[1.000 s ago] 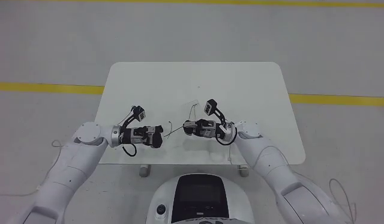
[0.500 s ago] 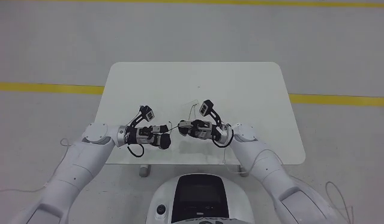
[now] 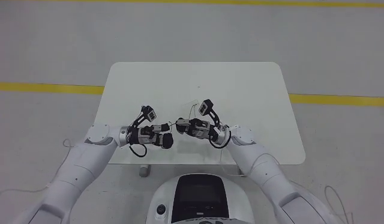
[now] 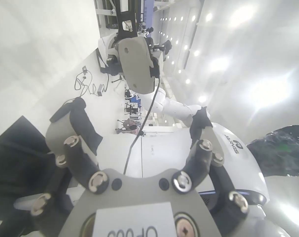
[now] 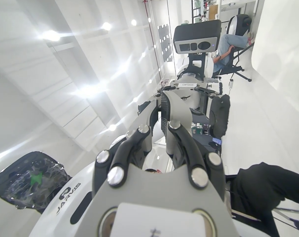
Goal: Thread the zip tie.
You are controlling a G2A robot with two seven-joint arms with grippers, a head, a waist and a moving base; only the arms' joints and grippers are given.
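A thin black zip tie [image 4: 144, 122] runs from my right gripper [image 4: 137, 67] down between the spread fingers of my left gripper [image 4: 137, 114], which is open. In the top view the two grippers face each other almost tip to tip over the table's front middle: left gripper [image 3: 167, 128], right gripper [image 3: 180, 126], with the zip tie [image 3: 174, 125] as a short dark line between them. In the right wrist view my right gripper [image 5: 161, 102] has its fingers pressed together; the strand itself is hidden there. One black pad [image 5: 219, 117] of the left gripper stands just beyond.
The white table [image 3: 252, 86] lies under both arms, with bare surface behind and to both sides. A thin dark strand [image 3: 192, 110] curls up just beyond the right gripper. Grey floor with yellow lines surrounds the table.
Both arms have closed in on each other. The left gripper moved right and the right gripper left, shrinking the gap until the zip tie's free end lies between the left fingers.
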